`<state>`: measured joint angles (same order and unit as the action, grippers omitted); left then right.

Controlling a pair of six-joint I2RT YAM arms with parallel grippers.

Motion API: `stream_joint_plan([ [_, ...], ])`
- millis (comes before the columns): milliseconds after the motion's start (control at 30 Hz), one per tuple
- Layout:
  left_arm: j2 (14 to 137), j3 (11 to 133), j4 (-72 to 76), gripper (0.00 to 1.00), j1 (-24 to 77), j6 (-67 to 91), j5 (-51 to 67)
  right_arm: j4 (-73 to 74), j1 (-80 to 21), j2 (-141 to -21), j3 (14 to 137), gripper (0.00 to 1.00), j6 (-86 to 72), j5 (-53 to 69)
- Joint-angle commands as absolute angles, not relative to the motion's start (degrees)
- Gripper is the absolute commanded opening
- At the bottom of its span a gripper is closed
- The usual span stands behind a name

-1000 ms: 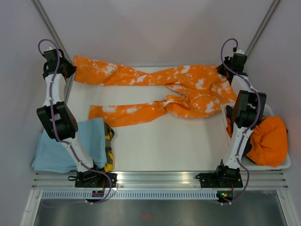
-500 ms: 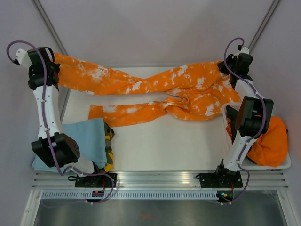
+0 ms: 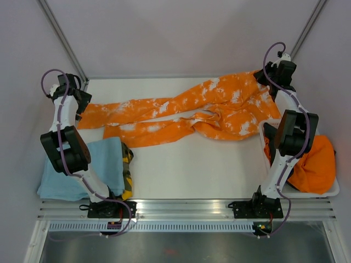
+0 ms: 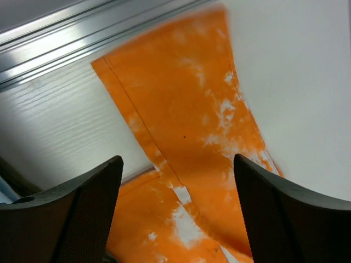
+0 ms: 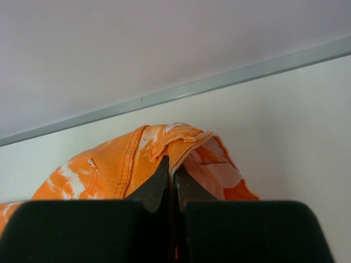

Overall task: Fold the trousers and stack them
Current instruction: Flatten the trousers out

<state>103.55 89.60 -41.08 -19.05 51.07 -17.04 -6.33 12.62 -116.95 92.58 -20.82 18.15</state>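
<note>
Left pincer is open, right pincer pinches the trousers at upper right; line both legs up flat first

Lighting bright, even, diffuse from overhead, shadows faint; left wrist view shows glare on the aluminium rail and the trousers blurred at the hem; right gripper's fingers underexposed black.

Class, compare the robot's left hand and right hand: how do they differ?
The left hand is open and empty; the right hand is shut on the trousers. The left hand hovers over a leg end; the right hand is at the waist end. Both are at the same garment.
</note>
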Motion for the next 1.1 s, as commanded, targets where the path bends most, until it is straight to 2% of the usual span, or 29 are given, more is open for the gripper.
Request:
stream_joint_plan([
  [0,100.5,89.8,-34.0,0.88,-19.2,39.1,-6.8,-7.2,13.1,-118.6,95.8,0.0,-19.7,22.8],
  [33,99.6,88.9,-32.7,0.93,-19.2,37.5,-5.7,-7.1,13.1,-118.8,95.8,0.0,-19.7,23.2],
  [100,96.4,84.7,-31.7,0.95,-19.2,33.8,-4.5,-7.0,13.1,-119.3,95.6,0.0,-19.9,23.6],
  [200,92.1,78.1,-30.5,0.96,-19.2,33.7,-4.7,-7.1,13.1,-119.7,94.9,0.0,-20.0,23.9],
  [333,90.4,68.7,-27.4,0.96,-19.2,41.3,-6.7,-8.6,13.1,-120.2,93.9,0.0,-20.7,24.5],
  [467,94.9,67.9,-26.0,0.95,-20.3,46.9,-10.8,-7.7,13.1,-121.2,94.2,0.0,-20.6,25.2],
  [733,100.7,65.2,-13.5,0.91,-23.6,56.0,-10.3,-7.0,13.1,-122.6,94.3,0.0,-20.7,25.6],
  [1067,107.9,67.1,-10.8,0.87,-24.3,59.9,-12.3,-3.9,13.1,-124.1,96.1,0.0,-19.8,23.9],
])
